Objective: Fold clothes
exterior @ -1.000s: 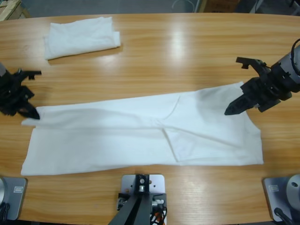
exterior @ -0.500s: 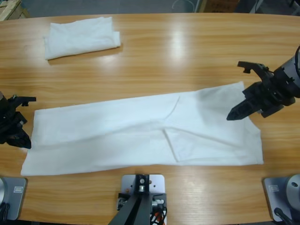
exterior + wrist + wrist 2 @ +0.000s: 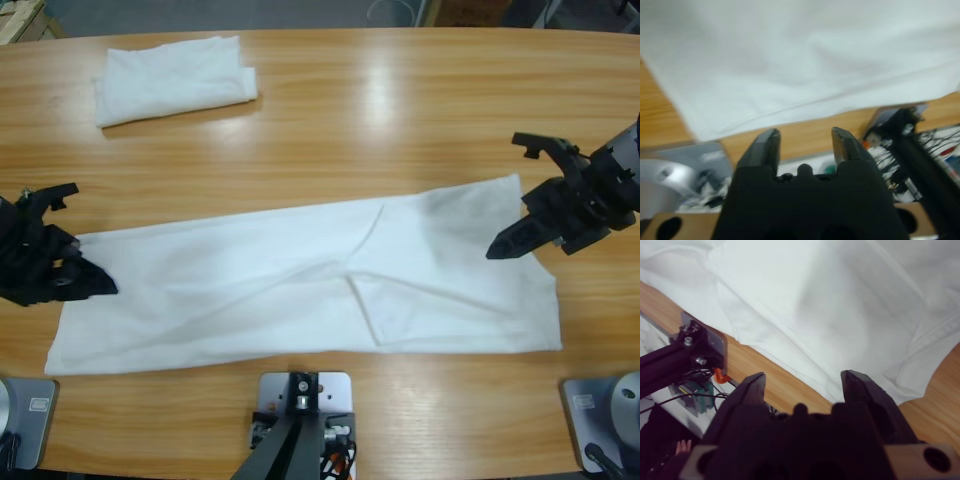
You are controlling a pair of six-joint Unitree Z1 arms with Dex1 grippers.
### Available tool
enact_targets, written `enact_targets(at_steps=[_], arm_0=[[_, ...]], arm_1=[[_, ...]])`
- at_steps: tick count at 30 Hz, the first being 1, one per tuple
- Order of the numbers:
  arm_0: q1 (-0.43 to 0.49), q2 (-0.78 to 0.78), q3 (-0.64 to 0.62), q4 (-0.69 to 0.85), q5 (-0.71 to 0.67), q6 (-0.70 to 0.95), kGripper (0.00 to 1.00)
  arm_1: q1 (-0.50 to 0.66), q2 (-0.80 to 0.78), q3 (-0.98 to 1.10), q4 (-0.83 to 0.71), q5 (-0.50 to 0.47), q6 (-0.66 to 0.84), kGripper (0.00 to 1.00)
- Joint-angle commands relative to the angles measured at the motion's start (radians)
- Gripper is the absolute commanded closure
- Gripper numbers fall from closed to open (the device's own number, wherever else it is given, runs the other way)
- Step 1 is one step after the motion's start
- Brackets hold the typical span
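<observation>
- White T-shirt point(image 3: 310, 285) lies flat across the near half of the wooden table point(image 3: 400, 120), folded lengthwise into a long band running from 9 o'clock to 3 o'clock. Its near edge is roughly parallel to the table's front edge; its far edge rises toward the 3 o'clock end.
- A curved seam and a short diagonal crease show near the middle of the band. No lettering or label can be made out.
- Second garment point(image 3: 175, 78), also white, sits folded into a compact rectangle at about 11 o'clock on the table, well apart from the T-shirt and from both arms.
- Left gripper point(image 3: 88, 283) comes in from the 9 o'clock edge, its tips over the T-shirt's left end near the far corner. In the left wrist view the left gripper point(image 3: 804, 142) has its jaws parted with a moderate gap and nothing between them; beyond the tips are bare wood and then the cloth's hemmed edge point(image 3: 805, 102). The tips do not touch the fabric.
- Right gripper point(image 3: 500, 245) enters from the 3 o'clock edge, its tips over the T-shirt's right end, just inside the cloth's side edge. In the right wrist view the right gripper point(image 3: 805, 382) has its jaws spread wide and empty, with white cloth point(image 3: 830, 305) filling the view ahead and a strip of wood at the fabric's edge.
- Neither gripper holds any cloth.
</observation>
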State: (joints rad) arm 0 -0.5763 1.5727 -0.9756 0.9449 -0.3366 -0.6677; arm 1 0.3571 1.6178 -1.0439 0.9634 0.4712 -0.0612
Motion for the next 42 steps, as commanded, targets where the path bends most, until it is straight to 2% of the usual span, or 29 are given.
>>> enact_targets(at_steps=[1,3,4,5,9,14,17,21,25,35,42], arm_0=[[-0.078,-0.055,0.2,-0.341,0.041,-0.263,0.636],[-0.077,-0.065,0.235,-0.344,0.097,-0.316,0.653],[-0.078,-0.074,0.247,-0.343,0.119,-0.327,0.838],[-0.077,-0.076,0.254,-0.342,0.134,-0.322,1.0],[-0.093,-0.052,0.268,-0.345,0.189,-0.31,1.0],[-0.09,-0.025,0.308,-0.341,0.226,-0.313,1.0],[-0.051,-0.014,0.315,-0.341,0.253,-0.309,1.0],[0.024,0.03,0.304,-0.357,0.27,-0.278,1.0],[0.103,0.047,0.3,-0.373,0.272,-0.229,1.0],[0.178,0.144,0.288,-0.414,0.28,-0.203,1.0],[0.204,0.127,0.26,-0.41,0.272,-0.175,1.0]], arm_1=[[0.013,-0.047,0.024,-0.011,0.007,0.024,0.51],[0.019,-0.045,0.02,-0.013,0.007,0.034,0.931],[0.024,-0.041,0.019,-0.017,0.007,0.038,1.0],[0.029,-0.037,0.019,-0.023,0.007,0.04,1.0],[0.088,-0.031,0.02,-0.102,0.032,0.076,1.0],[0.284,0.061,0.016,-0.326,0.06,0.257,1.0],[0.346,0.113,0.016,-0.425,0.069,0.299,1.0],[0.365,0.172,0.015,-0.513,0.081,0.333,1.0],[0.394,0.236,-0.025,-0.525,0.093,0.339,1.0],[0.414,0.24,-0.042,-0.512,0.086,0.35,1.0],[0.437,0.285,-0.045,-0.55,0.08,0.366,1.0]])
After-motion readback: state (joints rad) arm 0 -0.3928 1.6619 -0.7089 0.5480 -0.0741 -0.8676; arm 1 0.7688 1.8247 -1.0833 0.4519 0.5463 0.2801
